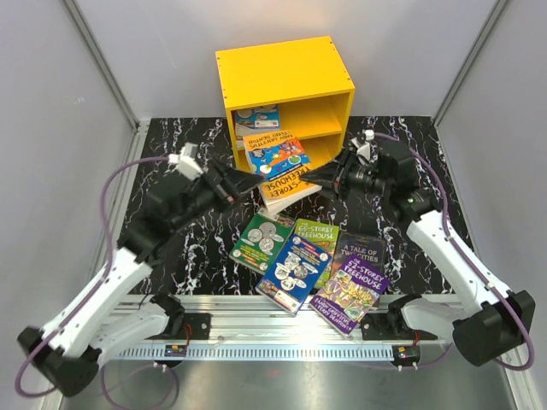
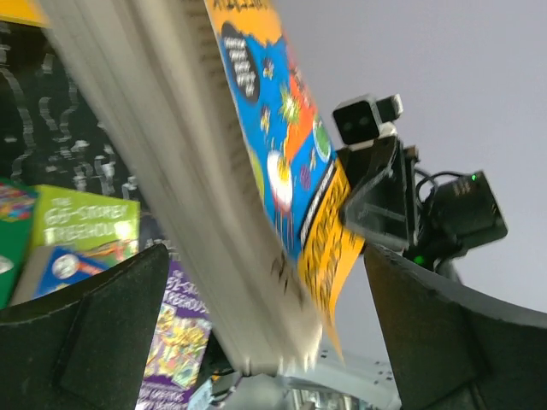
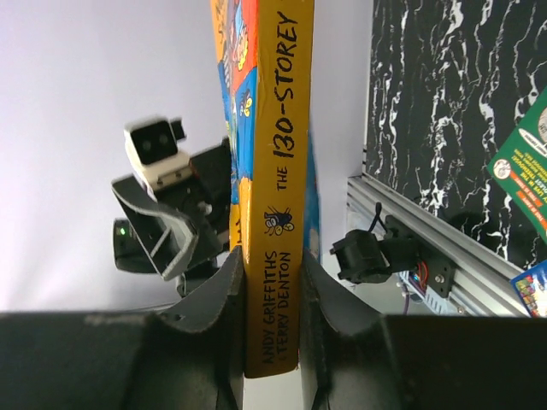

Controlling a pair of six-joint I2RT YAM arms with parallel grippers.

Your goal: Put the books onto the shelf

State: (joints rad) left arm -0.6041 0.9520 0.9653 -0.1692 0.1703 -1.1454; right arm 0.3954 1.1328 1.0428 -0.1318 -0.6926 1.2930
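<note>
The yellow shelf (image 1: 286, 73) stands at the back of the table. One book (image 1: 256, 118) lies in its upper compartment. In front of the shelf, my right gripper (image 3: 272, 282) is shut on the spine of an orange "130-Storey" book (image 3: 278, 171). This held book (image 1: 291, 192) hangs between both arms. My left gripper (image 2: 265, 299) is open wide, its fingers (image 2: 111, 316) standing on either side of the book's page edge (image 2: 214, 171) without touching it. Several more books lie on the table near the front.
On the black marbled table lie a green book (image 1: 262, 241), a "65-Storey" book (image 1: 318, 239), a blue book (image 1: 295, 272), a purple book (image 1: 350, 290) and a dark book (image 1: 363, 248). A metal rail (image 1: 256, 307) runs along the near edge. Grey walls stand on both sides.
</note>
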